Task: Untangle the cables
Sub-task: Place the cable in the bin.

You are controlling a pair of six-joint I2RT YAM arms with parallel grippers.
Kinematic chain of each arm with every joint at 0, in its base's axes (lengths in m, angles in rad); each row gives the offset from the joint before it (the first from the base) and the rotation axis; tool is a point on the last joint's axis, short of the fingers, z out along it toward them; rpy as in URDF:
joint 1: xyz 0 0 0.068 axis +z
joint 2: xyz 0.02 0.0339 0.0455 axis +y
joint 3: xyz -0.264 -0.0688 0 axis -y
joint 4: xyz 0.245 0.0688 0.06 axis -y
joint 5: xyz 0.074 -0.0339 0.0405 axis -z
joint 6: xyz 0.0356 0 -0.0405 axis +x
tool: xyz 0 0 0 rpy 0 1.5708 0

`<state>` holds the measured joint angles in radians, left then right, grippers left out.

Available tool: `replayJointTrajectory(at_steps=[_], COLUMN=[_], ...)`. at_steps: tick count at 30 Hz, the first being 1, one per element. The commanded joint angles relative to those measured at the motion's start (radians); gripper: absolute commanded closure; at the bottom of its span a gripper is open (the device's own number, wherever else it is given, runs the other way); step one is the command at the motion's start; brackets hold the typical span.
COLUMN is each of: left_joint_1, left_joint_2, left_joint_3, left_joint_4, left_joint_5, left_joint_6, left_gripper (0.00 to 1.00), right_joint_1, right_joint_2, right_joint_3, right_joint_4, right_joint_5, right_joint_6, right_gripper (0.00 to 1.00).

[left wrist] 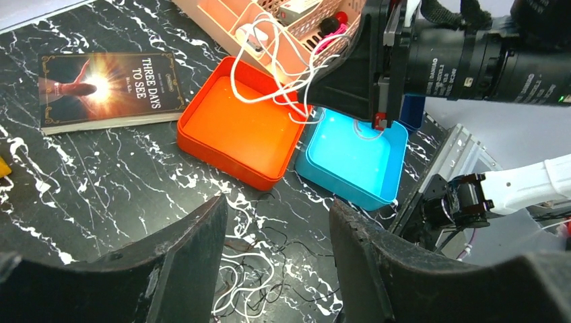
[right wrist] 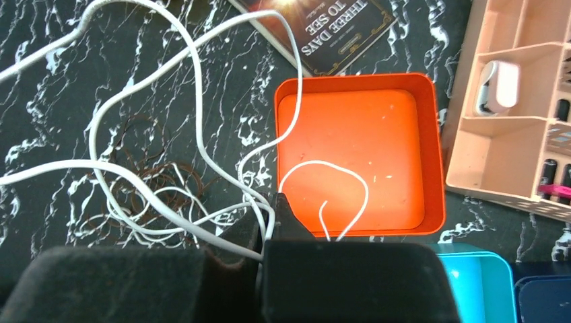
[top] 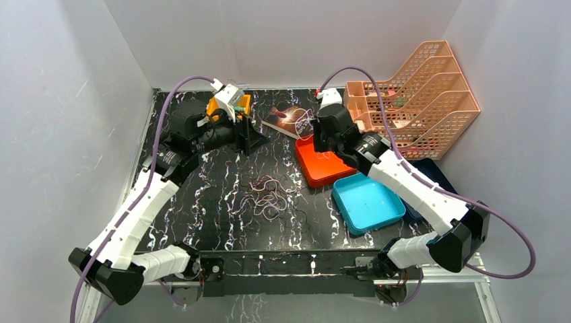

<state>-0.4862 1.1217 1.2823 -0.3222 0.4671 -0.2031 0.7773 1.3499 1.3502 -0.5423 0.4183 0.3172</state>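
The right gripper [right wrist: 269, 217] is clamped on the white cable [right wrist: 323, 162], whose loops hang beside the orange tray [right wrist: 384, 121], clear of the dark brown cables [right wrist: 158, 180] tangled on the marbled table [right wrist: 40, 114]. The left gripper [left wrist: 276, 232] hovers near that tangle, jaws wide and empty; the book [left wrist: 111, 87], teal tray [left wrist: 350, 151] and pink organiser [top: 417, 94] lie beyond.
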Motion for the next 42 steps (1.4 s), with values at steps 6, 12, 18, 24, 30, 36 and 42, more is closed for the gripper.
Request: replayJointTrajectory(at_steps=[6,12,18,24,30,36,42], left_joint_1=[0.004,0.003,0.003,0.004,0.003,0.003,0.004], left_joint_2=[0.009,0.008,0.043,0.049,0.05,0.072,0.098], left_joint_3=[-0.017,-0.025,-0.016,-0.009,-0.015,-0.004,0.009], left_joint_4=[-0.06,-0.065,-0.064,-0.066,-0.066,-0.065,-0.066], left_joint_5=[-0.032,-0.059,-0.04,-0.033,-0.023,0.008,0.043], left_joint_6=[-0.001,0.0,0.003,0.013,0.013,0.014,0.008], left_gripper=[0.44,0.42,0.42,0.41,0.41,0.41,0.41], right_joint_1=[-0.301,-0.36,-0.414,-0.538,-0.677,-0.788,-0.868], right_joint_2=[-0.069,-0.163,-0.286,-0.338,-0.409,-0.419,-0.404], right_joint_3=[-0.127,-0.132,-0.19,-0.204,-0.291,-0.379,-0.472], right_joint_4=[0.09,0.048,-0.018,-0.077,0.015,0.062,0.12], right_joint_5=[-0.477,-0.259,0.054,0.22,0.333,0.32,0.289], right_joint_6=[0.081,0.113,0.231,0.241,0.243,0.295,0.327], right_gripper=[1.0,1.0,1.0,1.0,1.0,1.0,1.0])
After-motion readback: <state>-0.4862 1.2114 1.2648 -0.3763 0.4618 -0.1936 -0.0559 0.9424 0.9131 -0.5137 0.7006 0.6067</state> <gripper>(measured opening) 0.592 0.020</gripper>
